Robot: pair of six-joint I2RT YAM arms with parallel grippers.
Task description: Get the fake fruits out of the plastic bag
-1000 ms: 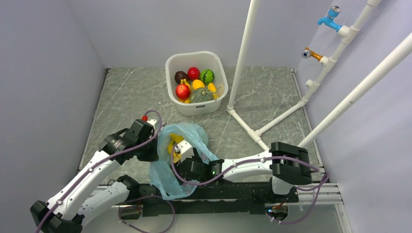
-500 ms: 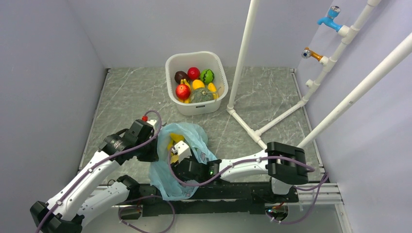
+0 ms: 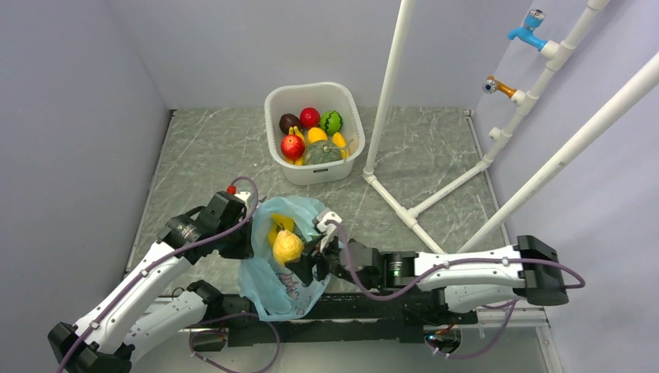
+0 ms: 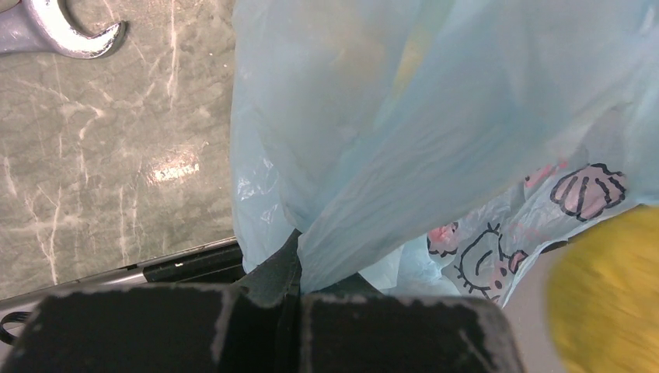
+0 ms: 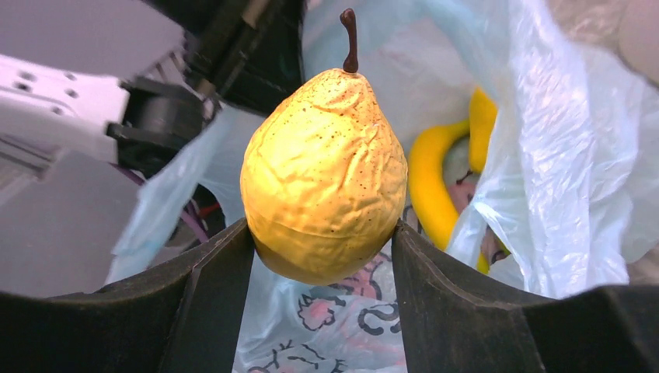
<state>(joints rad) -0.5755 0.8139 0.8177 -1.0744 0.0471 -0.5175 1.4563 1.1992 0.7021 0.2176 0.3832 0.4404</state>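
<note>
- Left tool (image 4: 294,250) is pinched tight on a fold of the plastic bag (image 4: 388,116). To my eye it is there to keep the thin film from riding up with whatever gets pulled out.
- Right tool (image 5: 321,227) is clamped on a yellow pear (image 5: 322,179), one finger on each flank and the stem pointing up, so the fruit sits square and shouldn't roll.
- From above, the pear (image 3: 287,247) hangs over the bag's open mouth, clear of the plastic, with the bag (image 3: 264,287) slumped at the near edge of the desk (image 3: 210,155).
- A banana (image 5: 427,179) lies inside the bag behind the pear, so the job is only partly done.
- A second ago the right tool was buried in the bag mouth with no pear showing. It has now come up and out with the fruit, its arm stretched lower along the front. The left arm hasn't budged.
</note>
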